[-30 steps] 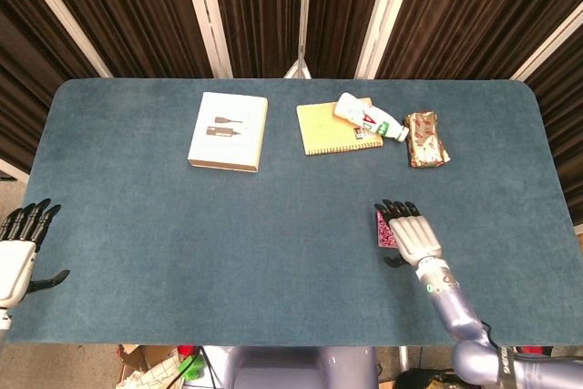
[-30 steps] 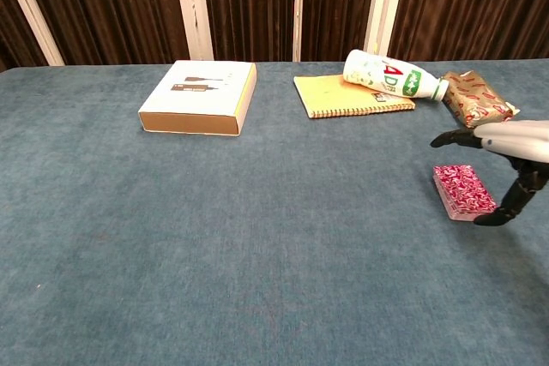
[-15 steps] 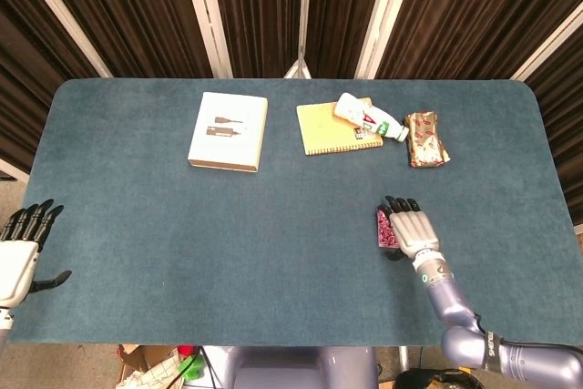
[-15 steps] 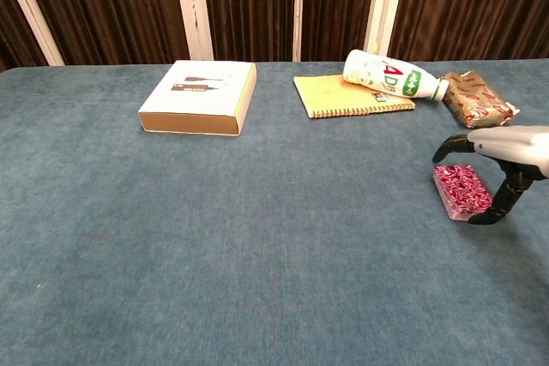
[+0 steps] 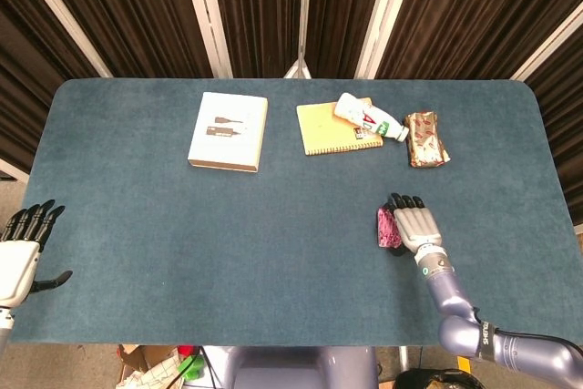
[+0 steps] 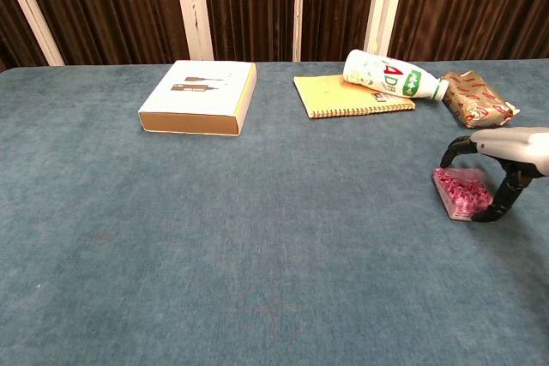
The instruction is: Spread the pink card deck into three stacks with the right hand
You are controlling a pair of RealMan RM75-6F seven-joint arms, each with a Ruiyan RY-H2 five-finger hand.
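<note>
The right hand (image 6: 502,169) arches over the pink card deck (image 6: 461,192), its fingers (image 6: 453,151) curled down at the far edge and thumb at the near one, seemingly clamped on it. The deck lies on the table (image 6: 257,237) just left of the palm. It looks light, slick and loose, so I'd pinch part of it by its edges.

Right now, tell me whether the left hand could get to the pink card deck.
Probably not. The left hand sits off the table's near-left edge, and the pink card deck lies far across on the right, where the right hand already rests over it.
</note>
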